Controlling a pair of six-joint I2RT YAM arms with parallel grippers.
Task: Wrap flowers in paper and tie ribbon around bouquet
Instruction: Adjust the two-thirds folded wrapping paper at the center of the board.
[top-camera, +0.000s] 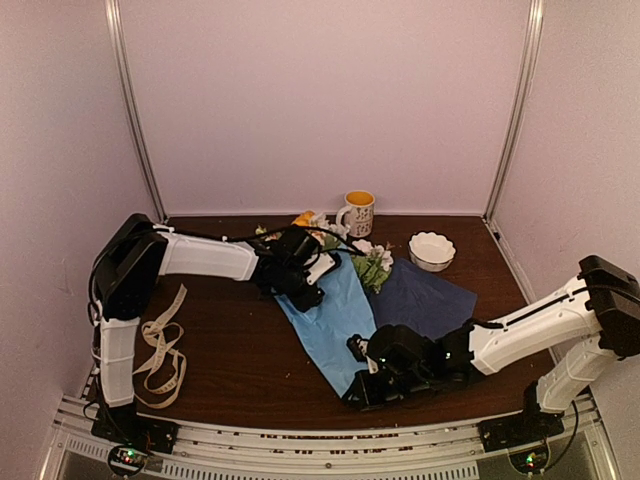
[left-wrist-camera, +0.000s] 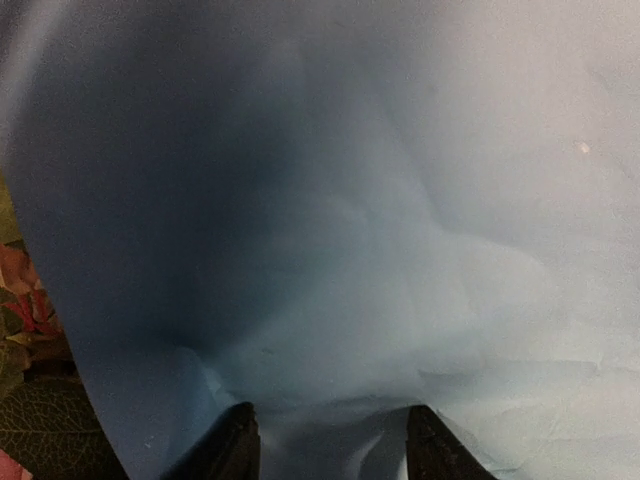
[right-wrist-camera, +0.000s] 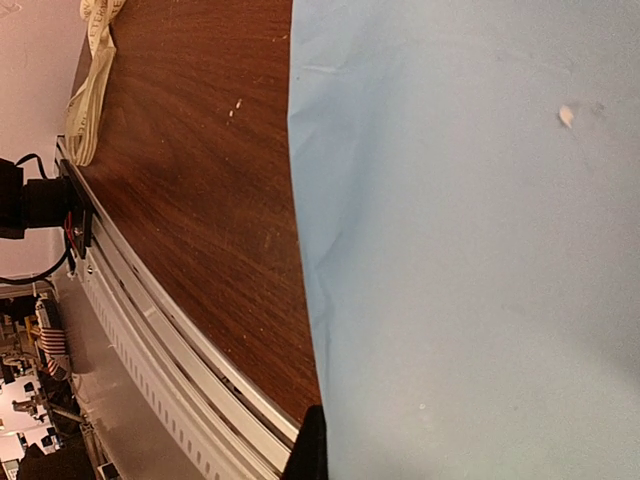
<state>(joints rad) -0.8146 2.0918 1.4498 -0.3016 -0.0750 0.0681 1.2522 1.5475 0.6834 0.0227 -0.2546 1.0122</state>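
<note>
Currently the paper lies near the centre of the bench. Its left part shows the light blue face, softly creased, and its right part shows the navy face. The flowers rest at its far edge, with white and pale blooms and green leaves showing. The ribbon lies in loose loops at the left of the bench, well apart from the paper. The left gripper has its jaws partly apart directly over the light blue face, and nothing is seen clamped between them. The right gripper is closed on the near edge of the paper. The bench surface is dark brown wood grain, with a metal rail along the near edge. A mug and a white bowl stand at the far side. Pale panel walls with metal uprights enclose the cell.
</note>
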